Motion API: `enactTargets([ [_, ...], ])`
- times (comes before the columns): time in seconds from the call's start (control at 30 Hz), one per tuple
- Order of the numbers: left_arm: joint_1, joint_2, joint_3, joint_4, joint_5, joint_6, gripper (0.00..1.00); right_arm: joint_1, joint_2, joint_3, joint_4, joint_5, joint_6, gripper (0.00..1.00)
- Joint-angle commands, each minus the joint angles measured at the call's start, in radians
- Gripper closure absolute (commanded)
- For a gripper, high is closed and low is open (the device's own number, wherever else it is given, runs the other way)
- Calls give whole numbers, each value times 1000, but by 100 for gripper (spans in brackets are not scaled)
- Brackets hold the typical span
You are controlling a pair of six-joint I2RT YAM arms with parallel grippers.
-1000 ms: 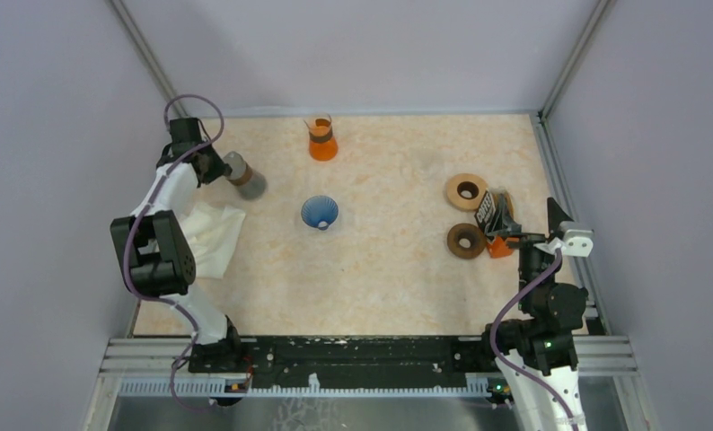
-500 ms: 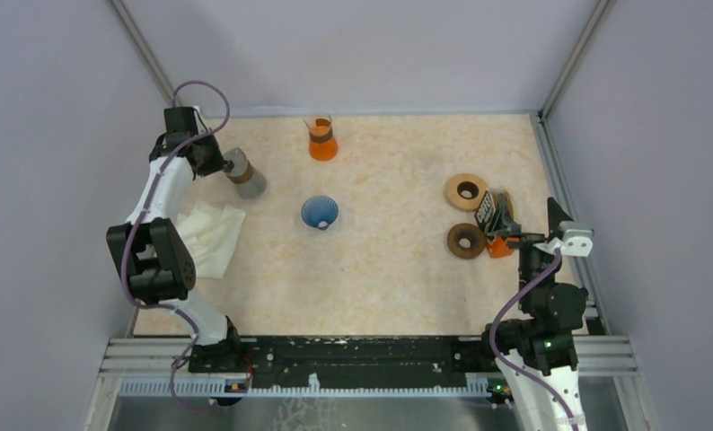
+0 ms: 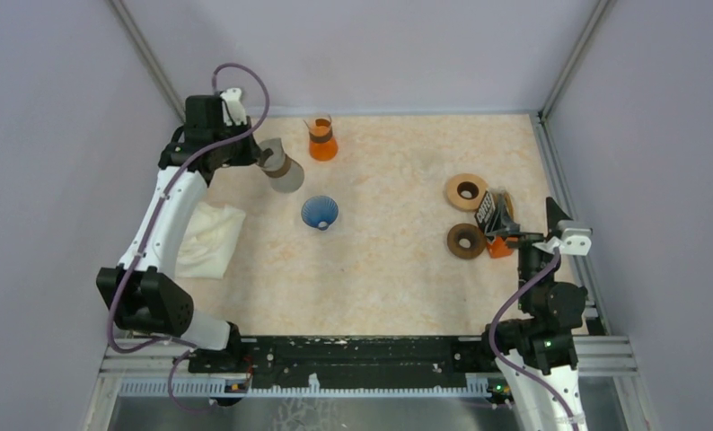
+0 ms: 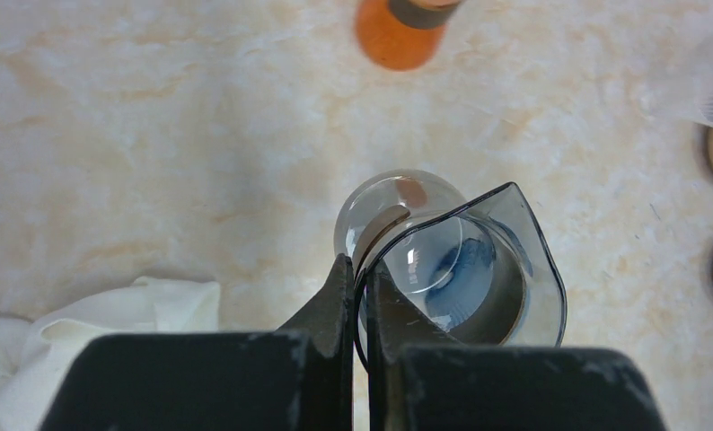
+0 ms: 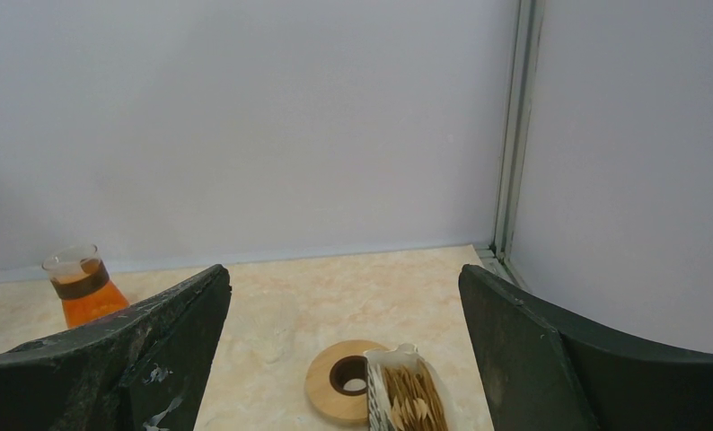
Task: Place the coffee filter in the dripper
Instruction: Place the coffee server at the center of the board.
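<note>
Left gripper (image 4: 360, 269): jaws pinched shut on rim of glass carafe (image 3: 281, 171), up-left of blue dripper (image 3: 319, 213). Right gripper (image 5: 342, 280): jaws wide, empty. Coffee filters (image 5: 414, 397): stacked upright, well right of dripper, beside wooden rings (image 3: 466, 191).

Bare tabletop (image 3: 391, 262) between dripper (image 3: 320, 212) and wooden rings (image 3: 467, 241)

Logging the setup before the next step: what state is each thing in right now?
left gripper: shut on the glass carafe's rim.
glass carafe: held tilted, looks empty.
right gripper: open, holding nothing.
blue dripper: upright on the table, no filter inside.
coffee filters: stacked on edge near the right gripper, not gripped.
orange flask: upright, partly filled with orange liquid.
white cloth: crumpled on the table.
</note>
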Motion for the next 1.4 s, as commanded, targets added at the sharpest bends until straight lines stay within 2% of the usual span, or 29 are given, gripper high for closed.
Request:
enactTargets([
  [0.0,-94,-58,37,-10,66,35,100,19,17,4,29,-14,-9,1],
  [0.4,-432,-116,-23,-11,57,91,100,26,34,7,25,-22,-10,1],
  [0.57,-573,-73,-61,35,31,118,100,26,42,7,25,-21,-12,1],
  [0.73,-665,-18,-98,101,24,161,100,26,45,8,24,-21,-15,1],
  [0.9,-699,14,-153,157,60,257,100,26,47,9,23,-14,-17,1],
  [1.07,-698,8,-248,281,96,323,100,26,49,7,24,-13,-19,1],
  [1.37,-699,80,-305,316,198,392,100,26,50,6,23,-13,-19,1],
])
